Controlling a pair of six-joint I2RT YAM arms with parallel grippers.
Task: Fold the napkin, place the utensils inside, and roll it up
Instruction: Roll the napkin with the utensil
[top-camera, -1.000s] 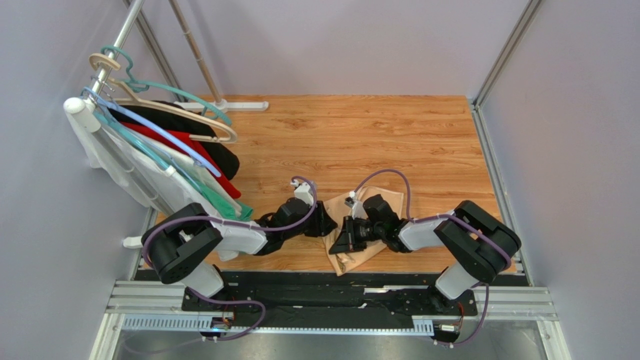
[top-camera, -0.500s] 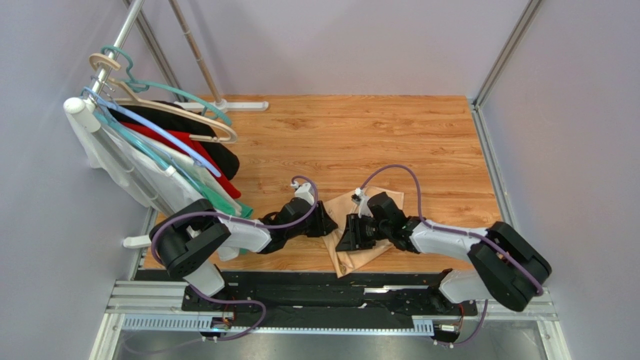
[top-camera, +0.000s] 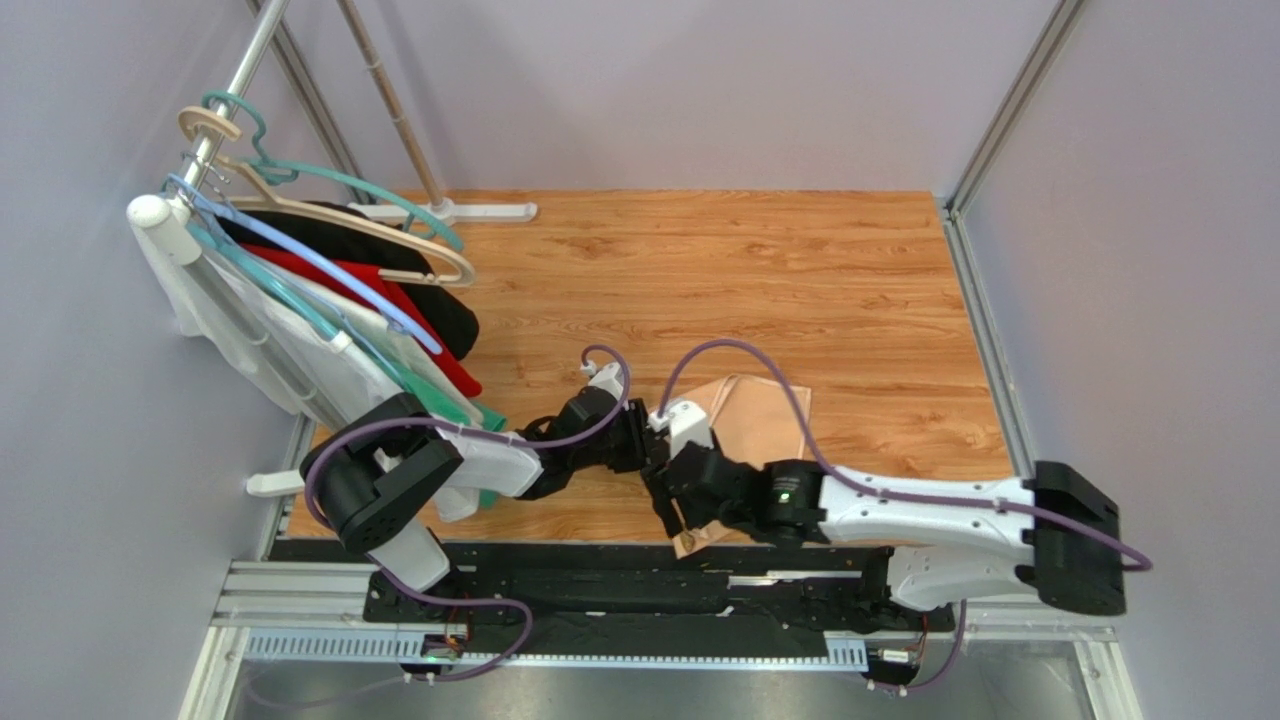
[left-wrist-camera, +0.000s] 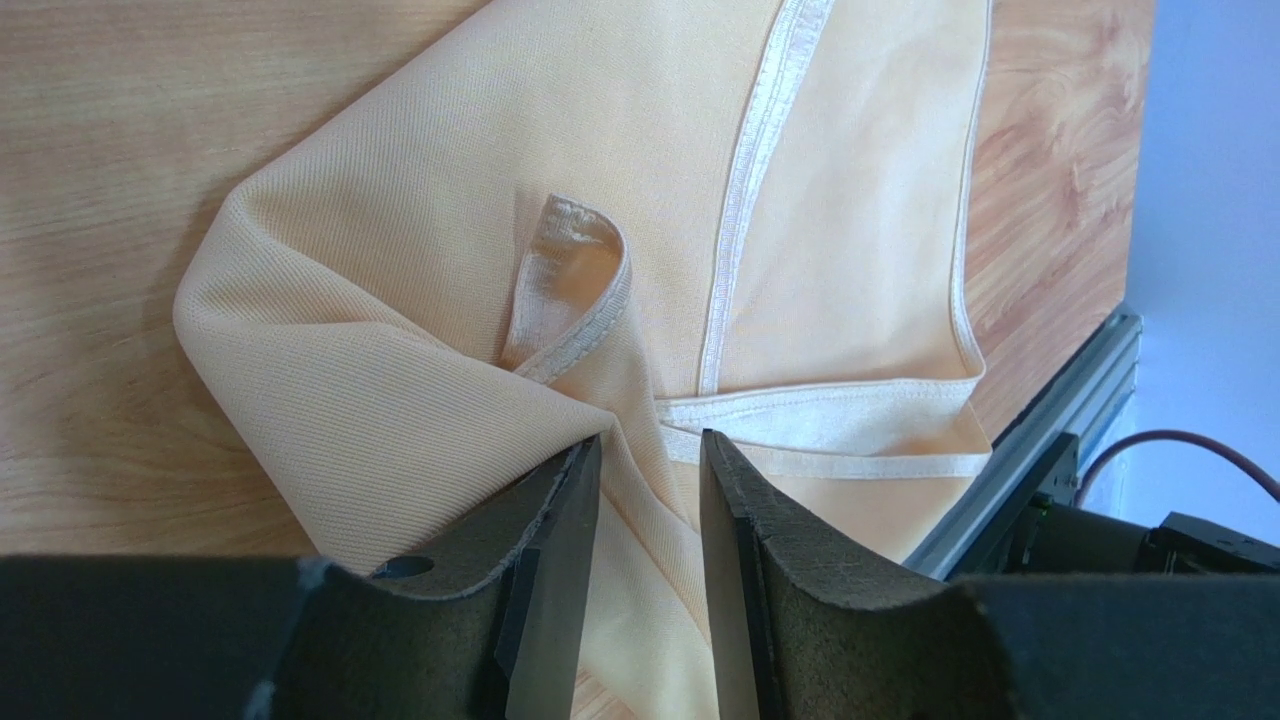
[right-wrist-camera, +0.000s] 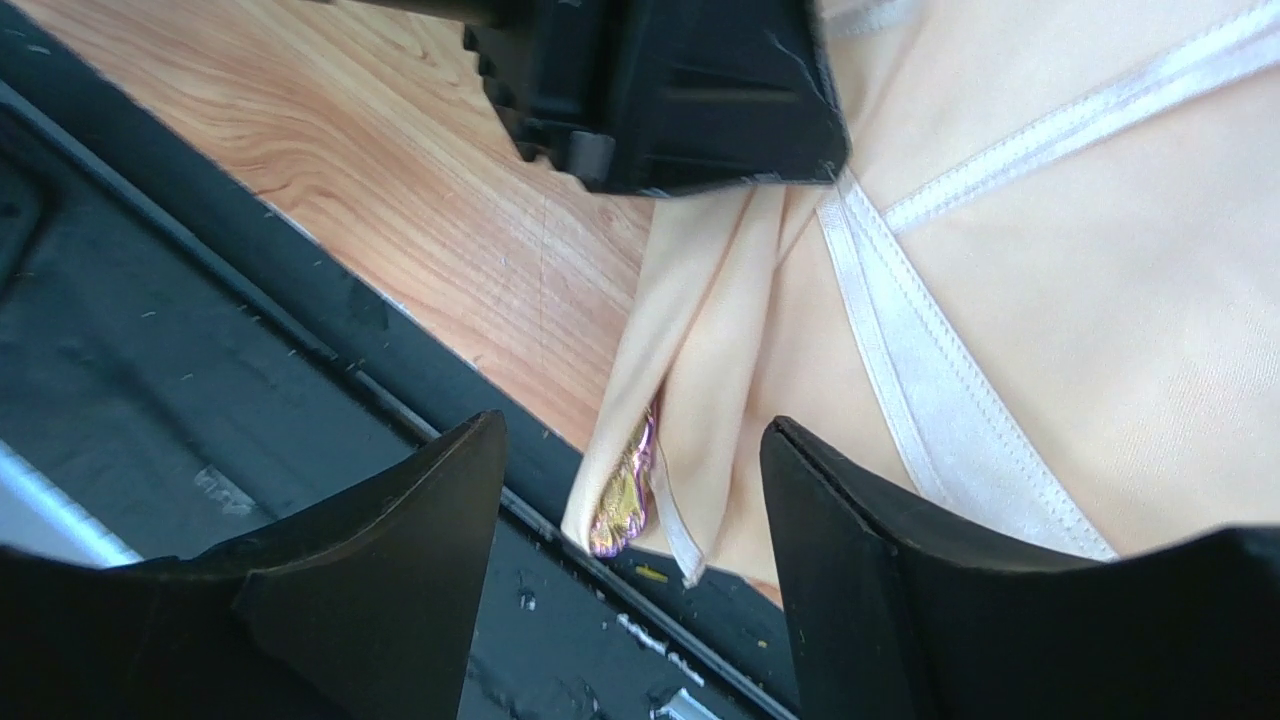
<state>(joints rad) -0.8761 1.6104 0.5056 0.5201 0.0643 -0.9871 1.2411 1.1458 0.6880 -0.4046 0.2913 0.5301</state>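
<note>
1. Well, the right gripper (right-wrist-camera: 631, 450) hangs wide apart and empty, straddling the near end of the napkin (right-wrist-camera: 1052, 300).
2. A purple utensil tip (right-wrist-camera: 621, 507) peeks out there; the fold runs near-to-far.
3. The left gripper (left-wrist-camera: 649, 458) is narrowly apart astride a fold. I can't tell if it is pinching.

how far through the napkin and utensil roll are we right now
Done: the napkin lies folded over, hems showing, and a purple utensil tip peeks out of its near end, so cutlery is inside. In hand: the left gripper straddles a bunched fold; the right gripper hovers open over that end. Left: the rolling, since most of the cloth lies flat.
</note>
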